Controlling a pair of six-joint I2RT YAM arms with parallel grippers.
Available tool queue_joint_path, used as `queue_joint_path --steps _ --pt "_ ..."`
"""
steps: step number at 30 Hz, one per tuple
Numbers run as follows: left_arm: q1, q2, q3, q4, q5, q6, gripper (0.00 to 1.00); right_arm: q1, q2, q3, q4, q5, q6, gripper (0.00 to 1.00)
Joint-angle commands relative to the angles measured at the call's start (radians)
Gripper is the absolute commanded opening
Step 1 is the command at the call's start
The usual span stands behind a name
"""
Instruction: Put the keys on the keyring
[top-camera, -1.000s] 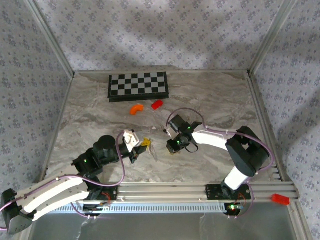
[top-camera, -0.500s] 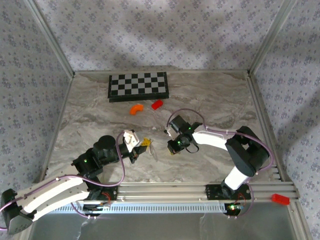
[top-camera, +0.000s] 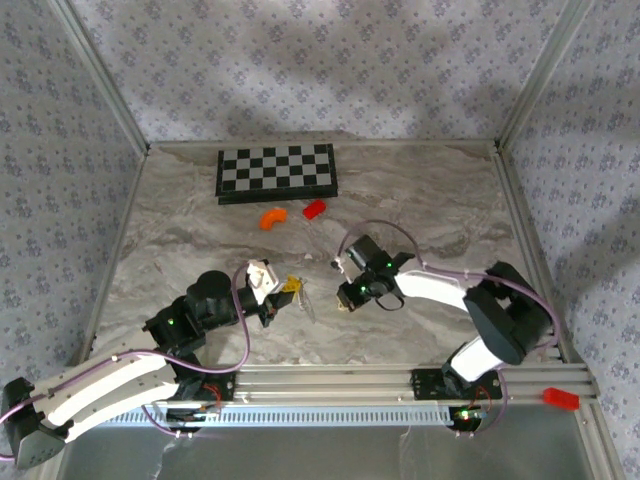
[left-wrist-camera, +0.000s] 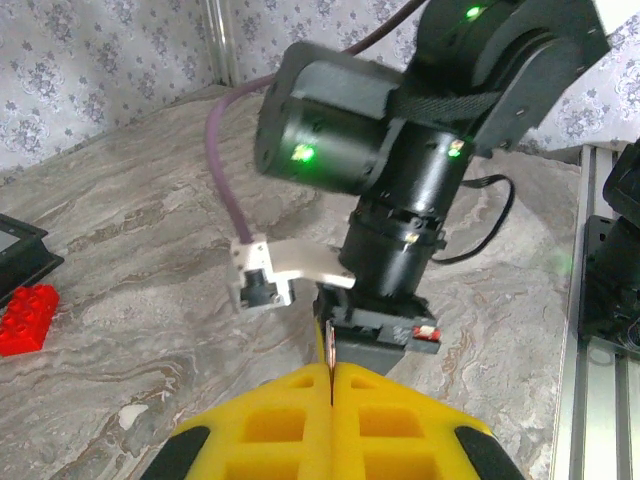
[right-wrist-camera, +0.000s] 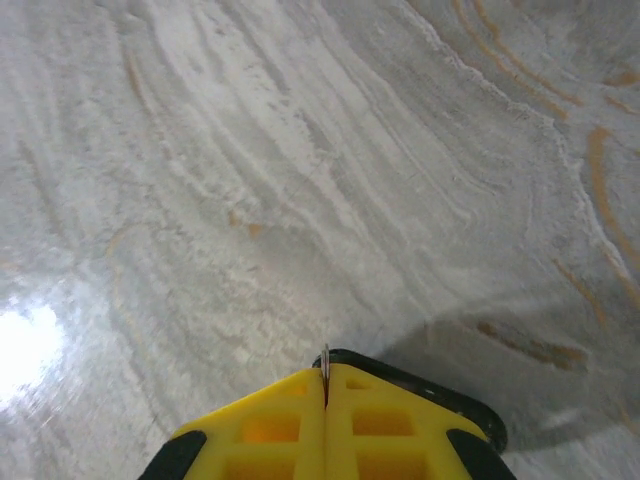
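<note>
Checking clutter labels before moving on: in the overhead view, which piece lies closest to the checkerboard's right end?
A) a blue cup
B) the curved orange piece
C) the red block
C: the red block lies just in front of the checkerboard near its right corner, while the curved orange piece lies further left.
</note>
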Motion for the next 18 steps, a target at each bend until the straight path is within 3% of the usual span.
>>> queue_joint_path --steps 1,6,11,18 --pt "-0.004 -0.018 0.024 0.024 0.024 0.002 0.00 0.013 -0.162 -0.048 0.071 0.004 -0.063 0.00" --pt "-0.005 -0.020 0.018 0.061 0.061 0.001 0.00 0.051 -0.444 -0.150 0.159 0.053 -0.155 0.00" --pt "-0.005 -0.017 0.036 0.074 0.108 0.007 0.00 0.094 -0.666 -0.190 0.225 0.005 -0.211 0.00" --pt "-0.005 -0.005 0.058 0.101 0.192 0.008 0.00 0.181 -0.703 -0.019 0.030 -0.069 -0.291 0.00"
